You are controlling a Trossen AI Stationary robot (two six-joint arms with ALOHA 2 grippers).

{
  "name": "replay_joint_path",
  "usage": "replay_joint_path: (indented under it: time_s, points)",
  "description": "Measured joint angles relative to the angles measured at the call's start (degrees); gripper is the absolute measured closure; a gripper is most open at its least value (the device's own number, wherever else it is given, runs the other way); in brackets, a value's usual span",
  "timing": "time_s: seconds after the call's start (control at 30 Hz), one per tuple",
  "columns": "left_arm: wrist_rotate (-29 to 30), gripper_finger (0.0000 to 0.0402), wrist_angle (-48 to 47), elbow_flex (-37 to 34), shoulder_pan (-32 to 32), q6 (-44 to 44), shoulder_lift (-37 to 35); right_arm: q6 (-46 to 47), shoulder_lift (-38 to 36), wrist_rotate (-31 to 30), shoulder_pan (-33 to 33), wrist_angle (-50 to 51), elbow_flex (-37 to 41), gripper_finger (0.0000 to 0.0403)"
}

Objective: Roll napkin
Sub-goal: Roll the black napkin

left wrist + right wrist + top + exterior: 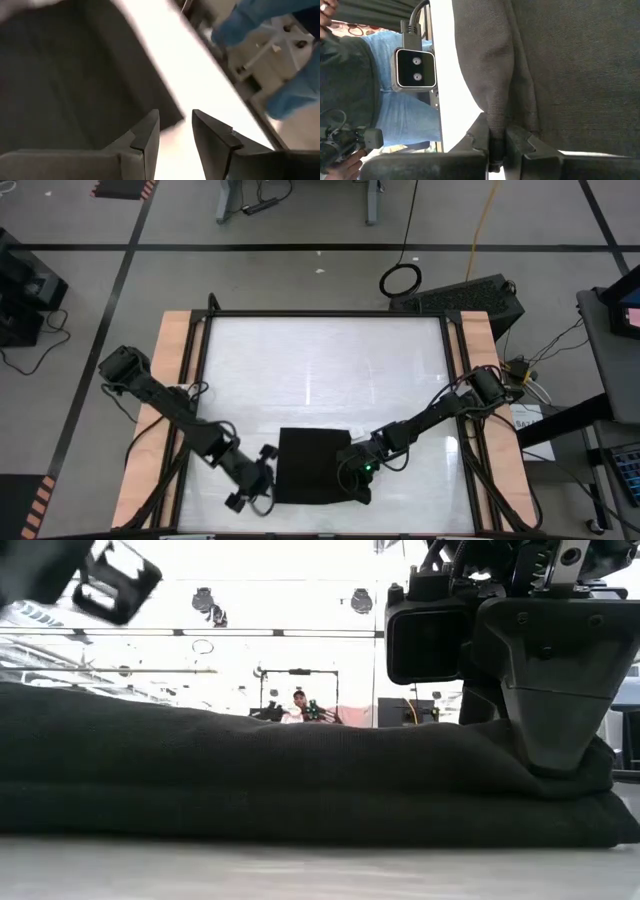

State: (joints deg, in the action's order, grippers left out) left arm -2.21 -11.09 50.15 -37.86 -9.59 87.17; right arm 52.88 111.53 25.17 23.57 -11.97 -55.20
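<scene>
Currently I see the napkin [312, 465] lying folded into a compact dark square on the white table [320, 360], near its front edge and between the two arms. My right gripper [497, 145] sits at the napkin's right front corner, clenched on a raised fold of the cloth; the right wrist view shows the fabric bunched into a ridge running straight into the closed jaws, and the low view shows that gripper pressed down on the end of the folded stack. My left gripper [175, 137] is just off the napkin's left front corner, jaws parted by a narrow gap, nothing between them, not touching the cloth. A person in blue trousers [407, 110] sits beyond the table edge.
</scene>
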Motion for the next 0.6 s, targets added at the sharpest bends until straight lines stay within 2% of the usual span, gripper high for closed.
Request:
replay_joint_path:
  time_s: [0.13, 0.4, 0.6]
  points:
    - [6.5, 0.0249, 3.7, 0.1, -3.9, 2.9, 1.3, 0.0, 0.0, 0.0, 0.0, -0.1, 0.0, 0.0393]
    - [7.7, 0.0132, 4.9, 0.1, -5.5, -0.7, 7.3, 0.0, 0.0, 0.0, 0.0, -0.1, 0.0, 0.0393]
    - [10.0, 0.0116, 5.6, 0.1, -5.3, -3.6, 10.6, 0.0, 0.0, -0.3, 0.0, -0.1, 0.0, 0.0393]
